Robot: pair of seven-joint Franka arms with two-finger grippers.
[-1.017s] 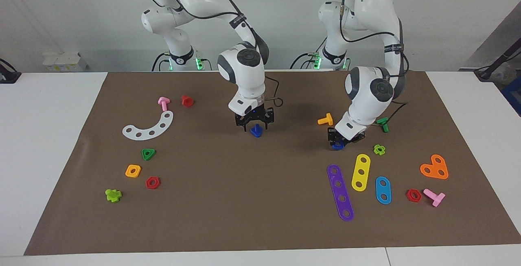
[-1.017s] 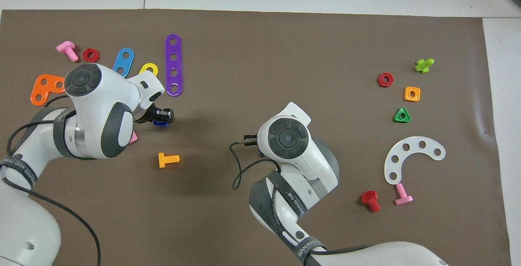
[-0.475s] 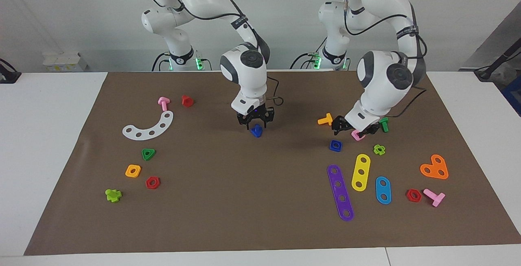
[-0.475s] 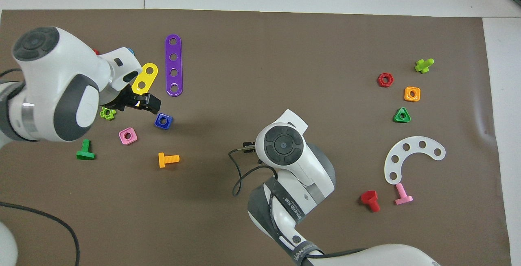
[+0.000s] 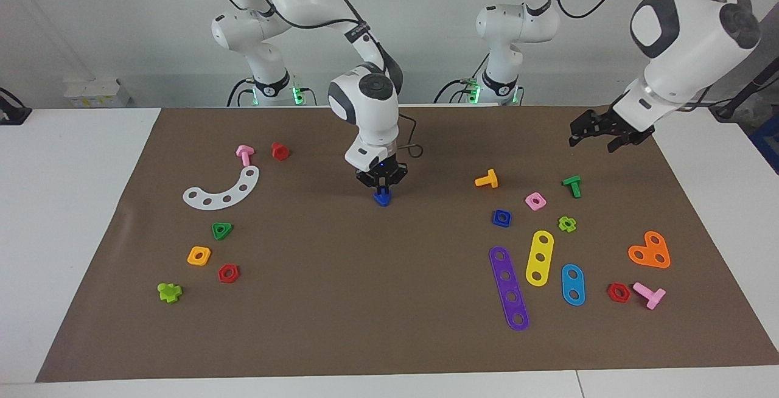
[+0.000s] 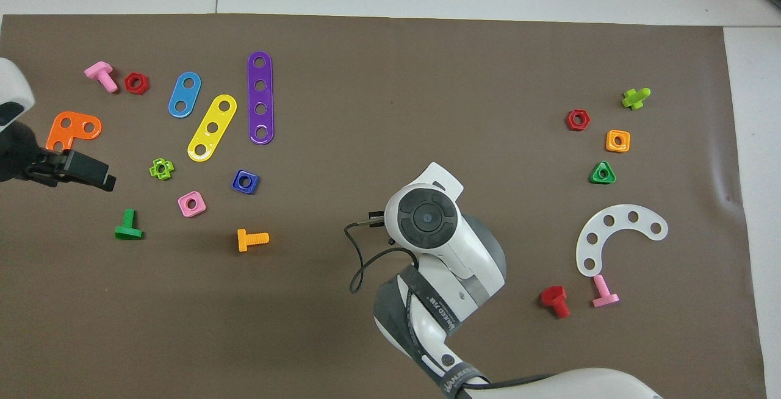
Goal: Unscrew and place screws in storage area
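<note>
The right tool (image 5: 381,189) is down at the middle of the brown mat (image 5: 365,325), its fingertips brought together on the blue screw (image 5: 382,198), which stands on the mat directly under it. In the overhead view the right arm's wrist covers both the tool and the screw.

The left tool (image 5: 599,134) is raised in the air over the mat's edge at the left arm's end of the surface, its fingers spread apart and carrying nothing. In the overhead view it shows at the frame's edge (image 6: 79,170), near the orange angled plate (image 6: 68,132).

Below it on the mat lie loose parts: a blue square nut (image 5: 501,218), a pink square nut (image 5: 535,201) beside it, an orange bolt (image 5: 487,179) and a green bolt (image 5: 572,185) nearer to the robots, and a purple strip (image 5: 509,288), a yellow strip (image 5: 540,257) and a blue strip (image 5: 572,284) farther from them.

Toward the right arm's end lie a white curved plate (image 5: 224,190), a pink bolt (image 5: 244,154) and a red bolt (image 5: 279,151)
</note>
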